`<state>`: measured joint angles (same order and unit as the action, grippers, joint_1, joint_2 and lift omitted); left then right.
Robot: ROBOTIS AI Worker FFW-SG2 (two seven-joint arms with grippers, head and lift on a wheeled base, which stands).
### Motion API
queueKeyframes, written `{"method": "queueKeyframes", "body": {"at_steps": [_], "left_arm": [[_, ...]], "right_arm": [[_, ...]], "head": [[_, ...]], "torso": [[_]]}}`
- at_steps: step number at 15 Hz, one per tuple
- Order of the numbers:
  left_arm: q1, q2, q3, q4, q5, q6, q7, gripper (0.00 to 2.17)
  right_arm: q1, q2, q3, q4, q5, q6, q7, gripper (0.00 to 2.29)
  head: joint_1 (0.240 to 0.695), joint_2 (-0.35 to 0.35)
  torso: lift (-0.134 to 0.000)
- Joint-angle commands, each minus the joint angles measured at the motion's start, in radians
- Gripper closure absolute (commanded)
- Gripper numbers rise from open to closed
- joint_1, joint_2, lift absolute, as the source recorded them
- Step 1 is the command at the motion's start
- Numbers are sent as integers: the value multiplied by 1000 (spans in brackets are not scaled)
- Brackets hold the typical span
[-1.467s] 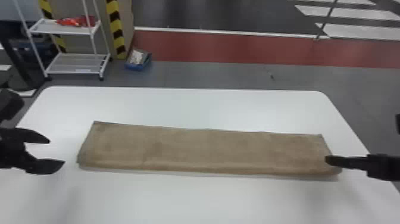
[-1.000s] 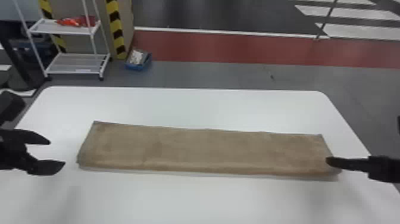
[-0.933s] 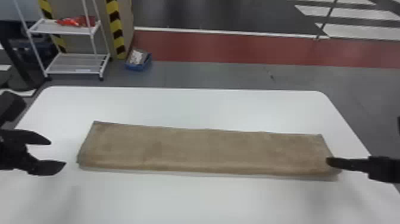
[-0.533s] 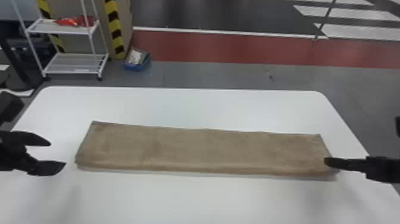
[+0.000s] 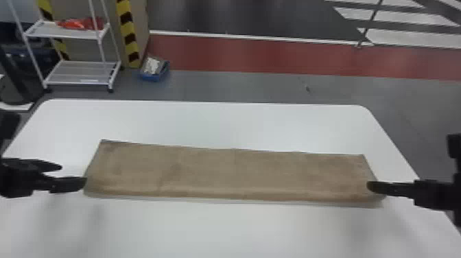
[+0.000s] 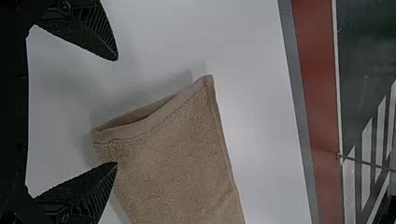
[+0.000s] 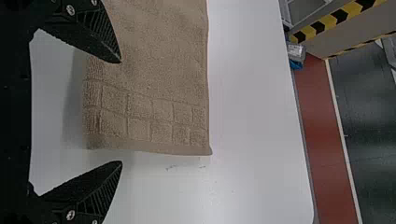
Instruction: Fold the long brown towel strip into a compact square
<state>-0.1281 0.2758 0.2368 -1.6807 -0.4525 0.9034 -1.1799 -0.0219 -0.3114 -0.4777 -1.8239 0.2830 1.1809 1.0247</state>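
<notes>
One long brown towel strip [image 5: 233, 175], white table [image 5: 223, 230], faint marks [image 7: 171, 167], illegible

- Brown towel strip [image 5: 233, 175], long and fuzzy, flat on the white table [image 5: 223, 230], running left to right.
- Near long edge rounded, probably a fold.
- Left end's layers gape slightly at the hem.
- Right end bears a band of squares.

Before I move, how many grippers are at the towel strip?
2, both open: the left gripper at the left end of the towel strip, the right gripper at its right end.
</notes>
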Motion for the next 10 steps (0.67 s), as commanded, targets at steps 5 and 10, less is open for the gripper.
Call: {"method": "queueKeyframes", "body": {"at_steps": [5, 10], "left_arm": [[-1, -44, -7, 16, 126, 145, 218, 90], [-19, -70, 10, 16, 210, 240, 249, 147]], "right_arm": [[8, 0, -5, 2, 1, -13, 0, 113], [8, 2, -2, 11, 1, -22, -2, 113]], "head": [[695, -134], [695, -145]], "torso": [[-124], [-124]]}}
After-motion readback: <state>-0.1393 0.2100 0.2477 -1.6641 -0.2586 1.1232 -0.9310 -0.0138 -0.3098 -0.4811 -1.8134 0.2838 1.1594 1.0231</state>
